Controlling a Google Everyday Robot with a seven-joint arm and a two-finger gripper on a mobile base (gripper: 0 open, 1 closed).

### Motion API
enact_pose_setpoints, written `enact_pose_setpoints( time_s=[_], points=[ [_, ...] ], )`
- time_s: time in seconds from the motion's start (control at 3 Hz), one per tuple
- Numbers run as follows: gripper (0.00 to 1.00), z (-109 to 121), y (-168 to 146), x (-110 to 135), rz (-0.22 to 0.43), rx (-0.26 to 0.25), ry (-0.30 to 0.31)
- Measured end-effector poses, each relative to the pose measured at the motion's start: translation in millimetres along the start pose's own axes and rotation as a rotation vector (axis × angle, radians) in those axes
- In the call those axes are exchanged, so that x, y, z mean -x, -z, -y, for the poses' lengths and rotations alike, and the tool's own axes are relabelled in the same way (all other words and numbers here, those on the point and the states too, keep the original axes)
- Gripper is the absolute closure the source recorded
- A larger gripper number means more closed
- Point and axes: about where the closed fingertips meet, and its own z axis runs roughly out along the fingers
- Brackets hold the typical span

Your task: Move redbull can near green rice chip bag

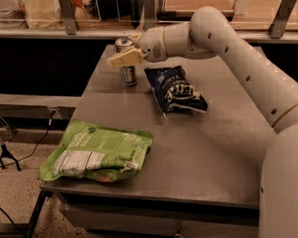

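Can: we see the slim silver and dark blue metal redbull can (127, 61) standing upright at the far left part of the grey metal table (201, 153), well apart from its goal.
Gripper: the cream-coloured gripper (120, 59) is at the can, and its pale fingers (127, 57) lie across the front of the can's upper half.
Jaws: we cannot tell if they are spread or pressed on the can, because only one side of them shows.
Arm: the white robot arm (235, 51) reaches from the right side over the table towards the can.
Blue bag: a smaller dark-blue snack bag with white lettering (176, 89) lies flat just beside the can, on its right.
Green bag: the large flat bright-green rice chip bag (97, 152) with a white label panel lies at the near left corner of the table, partly over the edge.
Done: in our judgement the approach to the can is made, but the can stands on the table and is not lifted.
Left: we think a sure grasp, the lift, the carrying towards the near left corner and the setting down beside the green bag all remain.
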Motion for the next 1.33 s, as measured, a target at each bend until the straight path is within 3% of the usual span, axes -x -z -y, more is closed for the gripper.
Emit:
enact_pose_setpoints(
  time_s=[0.33, 0.67, 1.0, 1.33],
  points=[
    [0.62, -1.3, -3.1, 0.2, 0.000, 0.005, 0.000],
    [0.93, -3.1, -7.2, 0.4, 0.001, 0.012, 0.000],
    [1.00, -4.0, -9.4, 0.5, 0.001, 0.016, 0.000],
    [1.00, -4.0, -9.4, 0.5, 0.001, 0.016, 0.000]
  ],
)
